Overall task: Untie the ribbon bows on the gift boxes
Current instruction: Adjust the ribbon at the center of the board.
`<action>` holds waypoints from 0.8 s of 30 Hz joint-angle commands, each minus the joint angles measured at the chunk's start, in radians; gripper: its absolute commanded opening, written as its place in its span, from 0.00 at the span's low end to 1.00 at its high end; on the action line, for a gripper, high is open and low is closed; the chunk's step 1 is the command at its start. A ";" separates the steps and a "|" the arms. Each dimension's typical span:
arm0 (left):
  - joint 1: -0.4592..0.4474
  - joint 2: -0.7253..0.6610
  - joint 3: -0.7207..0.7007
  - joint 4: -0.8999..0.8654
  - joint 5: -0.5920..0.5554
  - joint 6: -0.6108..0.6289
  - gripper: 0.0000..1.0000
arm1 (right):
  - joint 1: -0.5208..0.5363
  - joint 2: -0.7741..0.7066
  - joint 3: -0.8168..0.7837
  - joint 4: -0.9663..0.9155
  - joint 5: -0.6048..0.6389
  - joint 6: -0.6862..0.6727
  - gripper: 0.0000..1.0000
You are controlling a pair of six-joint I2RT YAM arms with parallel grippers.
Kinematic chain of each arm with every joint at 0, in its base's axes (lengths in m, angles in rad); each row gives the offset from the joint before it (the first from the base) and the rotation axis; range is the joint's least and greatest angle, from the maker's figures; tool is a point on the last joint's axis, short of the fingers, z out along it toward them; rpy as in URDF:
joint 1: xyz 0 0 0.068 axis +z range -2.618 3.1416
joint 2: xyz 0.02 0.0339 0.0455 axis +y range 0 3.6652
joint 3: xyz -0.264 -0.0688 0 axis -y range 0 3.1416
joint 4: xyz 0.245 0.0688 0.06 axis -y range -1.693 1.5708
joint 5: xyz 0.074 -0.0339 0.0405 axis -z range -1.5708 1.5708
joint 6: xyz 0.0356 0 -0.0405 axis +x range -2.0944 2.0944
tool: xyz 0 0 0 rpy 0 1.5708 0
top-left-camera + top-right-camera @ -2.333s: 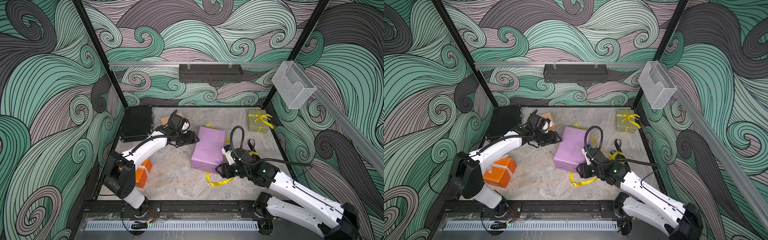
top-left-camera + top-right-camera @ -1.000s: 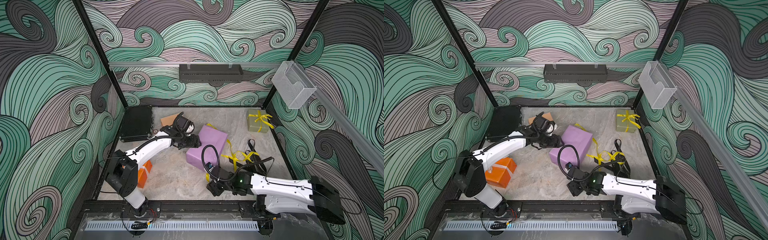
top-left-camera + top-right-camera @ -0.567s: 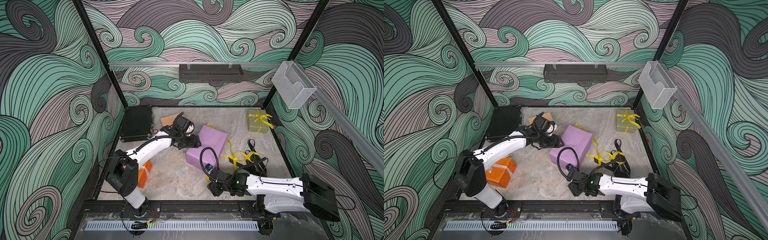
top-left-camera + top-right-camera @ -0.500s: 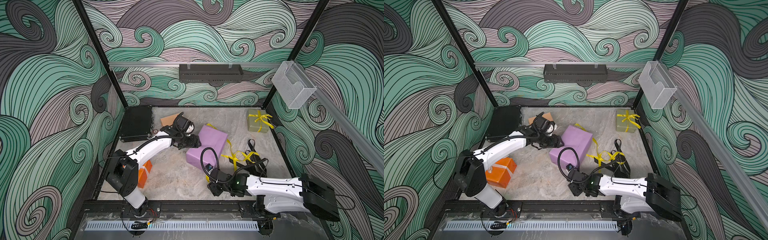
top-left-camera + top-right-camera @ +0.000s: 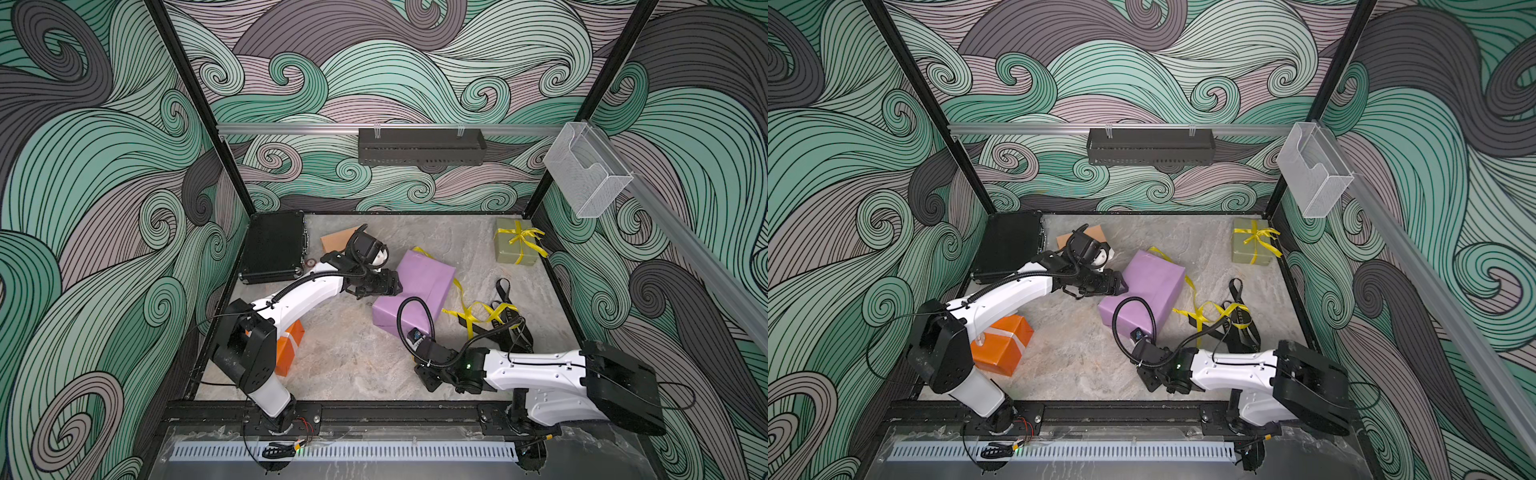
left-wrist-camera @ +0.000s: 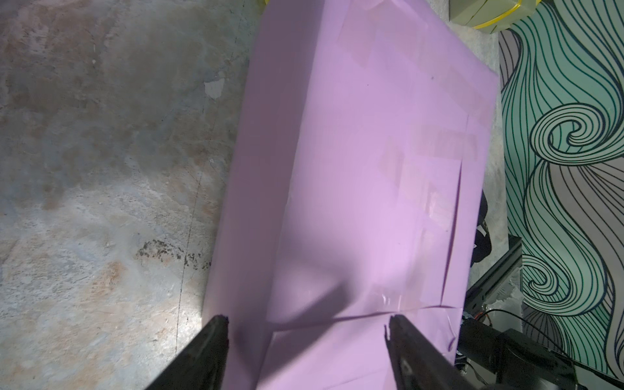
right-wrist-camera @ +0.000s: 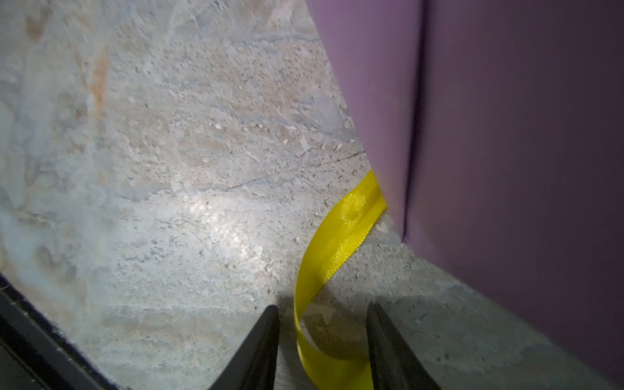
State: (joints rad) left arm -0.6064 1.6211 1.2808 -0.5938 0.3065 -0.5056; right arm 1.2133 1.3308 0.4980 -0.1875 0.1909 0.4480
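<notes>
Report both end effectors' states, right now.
Left end effector: open wide, straddling the purple box at its edge.
Right end effector: open, yellow ribbon between the jaws, not yet pinched.

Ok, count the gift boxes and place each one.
4. Purple box mid-table; orange box near left, partly behind the left arm; olive-green box far right corner; tan box at the back by the black case, also partly hidden.

Loose ribbons (image 5: 457,312) right of central box (image 5: 424,274)
</notes>
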 commanded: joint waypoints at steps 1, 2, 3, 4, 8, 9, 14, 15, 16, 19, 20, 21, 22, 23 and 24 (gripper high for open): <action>0.006 -0.029 0.031 -0.015 -0.012 0.003 0.75 | 0.031 0.042 0.003 -0.011 0.009 0.024 0.40; 0.007 -0.029 0.031 -0.015 -0.012 0.004 0.75 | 0.038 0.049 0.009 -0.020 0.017 0.027 0.38; 0.008 -0.032 0.031 -0.015 -0.012 0.004 0.75 | 0.046 0.053 0.014 -0.029 0.029 0.029 0.35; 0.010 -0.033 0.030 -0.015 -0.012 0.003 0.75 | 0.052 0.051 0.016 -0.035 0.042 0.031 0.32; 0.011 -0.041 0.028 -0.015 -0.010 0.002 0.75 | 0.054 0.015 0.014 -0.052 0.062 0.037 0.13; 0.011 -0.043 0.027 -0.014 -0.009 0.000 0.75 | 0.053 -0.002 0.015 -0.056 0.063 0.034 0.10; 0.011 -0.047 0.025 -0.013 -0.009 -0.001 0.75 | 0.049 -0.148 0.026 -0.077 0.064 0.012 0.00; 0.011 -0.049 0.025 -0.012 -0.009 -0.001 0.75 | 0.040 -0.189 0.038 -0.092 0.062 0.004 0.00; 0.011 -0.049 0.025 -0.014 -0.009 -0.001 0.75 | 0.032 -0.224 0.050 -0.105 0.063 -0.002 0.00; 0.011 -0.053 0.023 -0.013 -0.010 0.000 0.75 | -0.020 -0.344 0.102 -0.156 0.058 -0.028 0.00; 0.011 -0.054 0.023 -0.014 -0.012 0.001 0.75 | -0.048 -0.384 0.122 -0.165 0.052 -0.034 0.00; 0.011 -0.056 0.023 -0.015 -0.015 0.003 0.75 | -0.078 -0.419 0.145 -0.207 0.047 -0.041 0.00; 0.011 -0.056 0.023 -0.017 -0.018 0.004 0.75 | -0.102 -0.446 0.166 -0.225 0.042 -0.049 0.00; 0.011 -0.058 0.023 -0.018 -0.019 0.006 0.75 | -0.129 -0.475 0.191 -0.241 0.038 -0.059 0.00; 0.011 -0.059 0.023 -0.018 -0.021 0.007 0.75 | -0.157 -0.495 0.219 -0.258 0.033 -0.074 0.00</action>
State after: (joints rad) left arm -0.6025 1.5967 1.2808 -0.5919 0.3019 -0.5056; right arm 1.1084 0.8883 0.6586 -0.3653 0.2264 0.4175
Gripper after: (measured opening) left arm 0.751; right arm 0.047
